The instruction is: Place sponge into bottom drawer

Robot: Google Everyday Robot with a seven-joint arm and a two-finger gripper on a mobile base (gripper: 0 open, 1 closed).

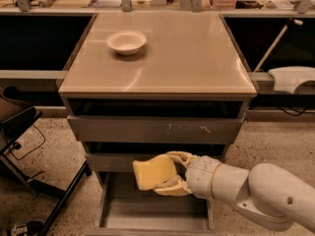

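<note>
Camera view: gripper (168, 174) clamped on the sponge (150, 172), pale fingers (180, 156) above and below it. The bottom drawer (147, 216) lies open just beneath, so it looks poised for release. Above the gripper: two upper drawers (147, 130), tan tabletop (192, 58), white bowl (126, 42). Speckled floor (49, 181) on either side.

bowl (126, 42) on cabinet top (187, 58) (rear left) | sponge (153, 172) in end effector (169, 173) — above bottom drawer (147, 213)
</note>
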